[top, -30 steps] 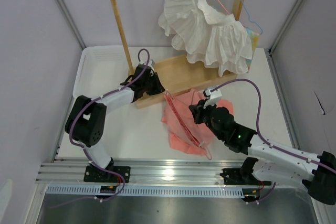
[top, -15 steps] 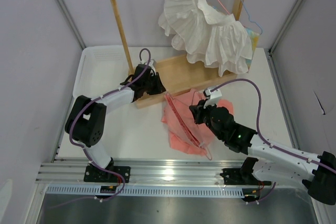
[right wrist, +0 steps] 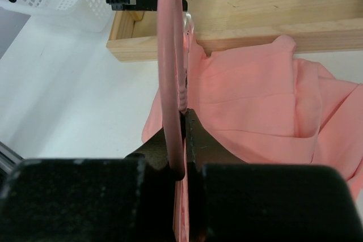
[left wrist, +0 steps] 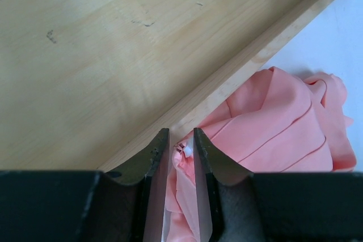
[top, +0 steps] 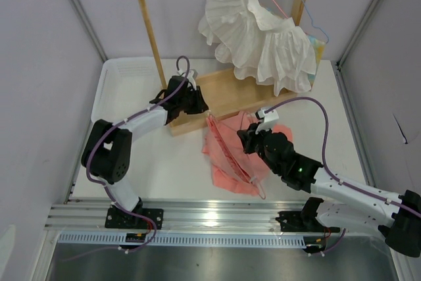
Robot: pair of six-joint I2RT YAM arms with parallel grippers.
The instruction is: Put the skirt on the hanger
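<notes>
Our left end effector (left wrist: 176, 140) sits at the rack base's (left wrist: 113, 55) near lip, fingers a sliver apart over the skirt (left wrist: 272, 123). We cannot tell whether it pinches cloth. The skirt lies mid-desk, toward the near edge. Our right end effector (right wrist: 180, 134) clamps the hanger (right wrist: 170, 55) over it. We judge the waist is already on the hanger; next our left end effector opens and backs away. The base crowds that corner, and a white garment (top: 263, 37) hangs far right.
</notes>
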